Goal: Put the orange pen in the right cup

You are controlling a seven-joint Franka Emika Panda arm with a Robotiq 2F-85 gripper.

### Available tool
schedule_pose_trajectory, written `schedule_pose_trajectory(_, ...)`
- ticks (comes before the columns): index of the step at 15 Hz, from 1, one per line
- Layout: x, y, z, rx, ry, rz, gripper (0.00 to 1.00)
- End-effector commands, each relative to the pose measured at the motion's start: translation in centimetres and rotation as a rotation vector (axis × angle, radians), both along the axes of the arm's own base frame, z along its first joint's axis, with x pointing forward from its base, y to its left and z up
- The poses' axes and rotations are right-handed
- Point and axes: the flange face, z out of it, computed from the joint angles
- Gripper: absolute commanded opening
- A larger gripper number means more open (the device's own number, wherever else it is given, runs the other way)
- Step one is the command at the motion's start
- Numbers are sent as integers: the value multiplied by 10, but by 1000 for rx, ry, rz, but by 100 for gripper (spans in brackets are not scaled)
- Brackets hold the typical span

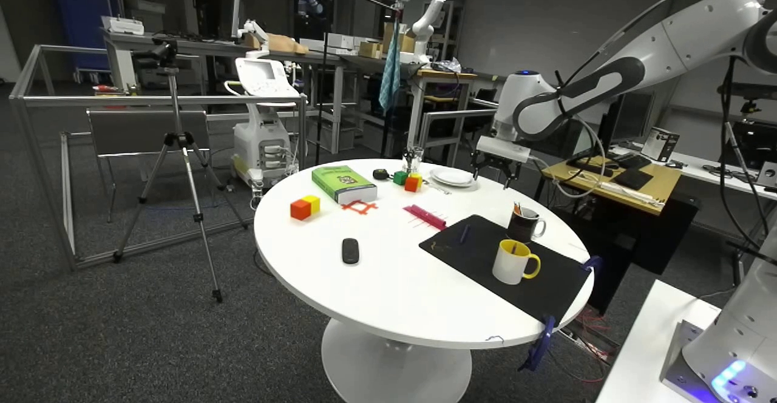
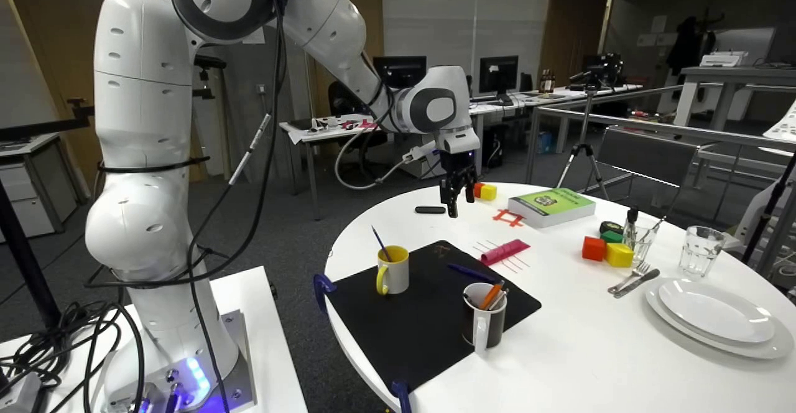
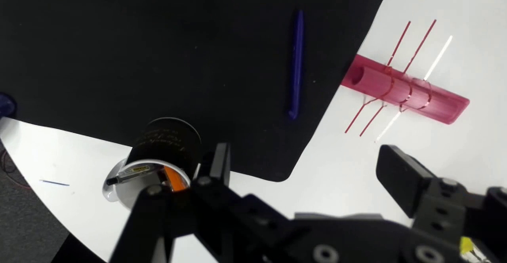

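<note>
Dark cables (image 2: 65,332) lie tangled beside the robot arm (image 2: 137,226), whose foot glows blue on a white stand (image 2: 267,357). Next to it I see a round white table (image 2: 559,375) with a blue clamp (image 2: 402,395) on its rim. Close by on that table sits the dark cup (image 2: 495,324), white-handled, at the edge of a black mat (image 2: 404,332); the orange pen (image 2: 491,295) is already inside, leaning, with its end above the rim, beside a black-tipped pen (image 3: 135,172). Off to one side, two white plates (image 2: 715,310) are stacked near a fork (image 2: 639,269) and a knife (image 2: 637,283). Farther across the mat, a white mug (image 2: 396,275) with yellow inside and a yellow handle stands upright, a slim dark pen (image 2: 381,242) tilted in it, and a blue pen (image 2: 471,272) lies flat. At the mat's border rests a pink holder (image 2: 505,251) strung with thin wires; red, yellow and green cubes (image 2: 594,249) cluster beside a glass (image 2: 643,248). Over the table hangs the gripper (image 3: 305,161), its fingers spread far apart; from the wrist view I can tell it has hold of nothing. Beyond lie a red lattice (image 2: 508,217) and a thick green book (image 2: 553,206), then a red-and-yellow pair of cubes (image 2: 489,193). At the back stand a tripod (image 2: 586,125) and dark screens (image 2: 499,76).
</note>
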Motion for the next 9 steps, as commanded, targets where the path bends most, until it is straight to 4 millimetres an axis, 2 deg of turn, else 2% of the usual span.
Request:
schedule_pose_trajectory(1,-1,-1,3,15,8,7,100)
schedule_pose_trajectory(9,-1,0,-2,15,18,11,100)
